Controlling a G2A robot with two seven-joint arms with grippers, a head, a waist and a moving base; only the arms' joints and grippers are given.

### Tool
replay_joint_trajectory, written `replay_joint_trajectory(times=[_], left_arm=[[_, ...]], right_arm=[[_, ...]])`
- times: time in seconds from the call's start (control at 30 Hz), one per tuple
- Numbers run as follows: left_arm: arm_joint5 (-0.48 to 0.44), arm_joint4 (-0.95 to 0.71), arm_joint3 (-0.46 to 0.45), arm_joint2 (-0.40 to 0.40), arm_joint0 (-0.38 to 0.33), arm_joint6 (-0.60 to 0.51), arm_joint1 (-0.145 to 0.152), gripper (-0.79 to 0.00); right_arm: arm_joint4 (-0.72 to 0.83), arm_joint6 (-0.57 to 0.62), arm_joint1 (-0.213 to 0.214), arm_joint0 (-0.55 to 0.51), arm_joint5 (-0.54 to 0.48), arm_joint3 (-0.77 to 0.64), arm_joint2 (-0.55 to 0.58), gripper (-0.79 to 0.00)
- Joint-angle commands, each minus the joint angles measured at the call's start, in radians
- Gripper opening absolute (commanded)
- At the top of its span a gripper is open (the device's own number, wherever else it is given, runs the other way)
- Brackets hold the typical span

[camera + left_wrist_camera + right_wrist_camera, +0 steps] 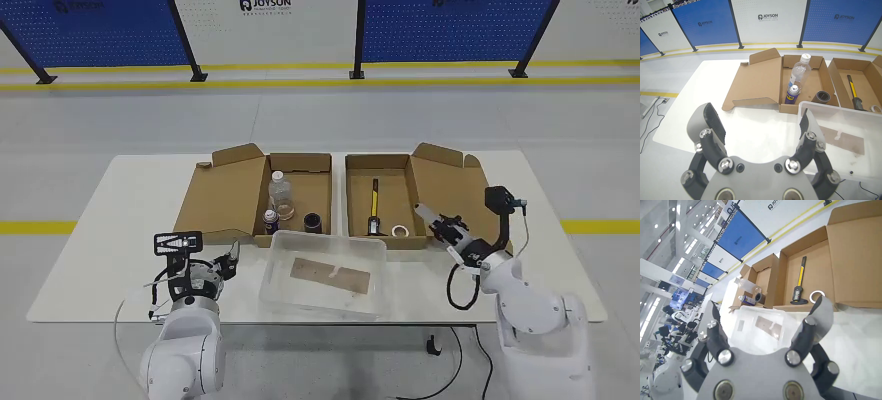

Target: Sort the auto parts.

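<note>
Status at the sorting step: no part in hand. Left gripper [757,113] high over the counter [120,240] beside the clear bin [325,237], fingers spread wide, nothing between them. Right gripper [766,302] on the bin's other side, near the front corner of the right box [392,195], fingers likewise wide and empty. Left box [305,190] loaded with a clear bottle [281,193], a blue spray can [271,221] and a black sleeve [313,222]. Right box loaded with a yellow-scaled caliper [375,205] and a white tape ring [399,231] just beside its head. No loose part discernible in the bin, only a brown patch on its floor. Judged as either the close of the sort or a pause between picks. Before any further move, confirm the bin's contents. If a part remains, descend with fingers wide, close on that one part, lift above the bin wall, then cross to the matching box while keeping clear of the raised flaps.
</note>
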Motion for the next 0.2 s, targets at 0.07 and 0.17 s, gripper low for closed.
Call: replay_joint_trajectory(times=[0.07, 0.17], left_arm=[[0.000, 0.000, 0.000, 0.000, 0.000, 0.000, 0.000, 0.000], [0.000, 0.000, 0.000, 0.000, 0.000, 0.000, 0.000, -0.001]], right_arm=[[0.000, 0.000, 0.000, 0.000, 0.000, 0.000, 0.000, 0.000], [0.000, 0.000, 0.000, 0.000, 0.000, 0.000, 0.000, 0.000]])
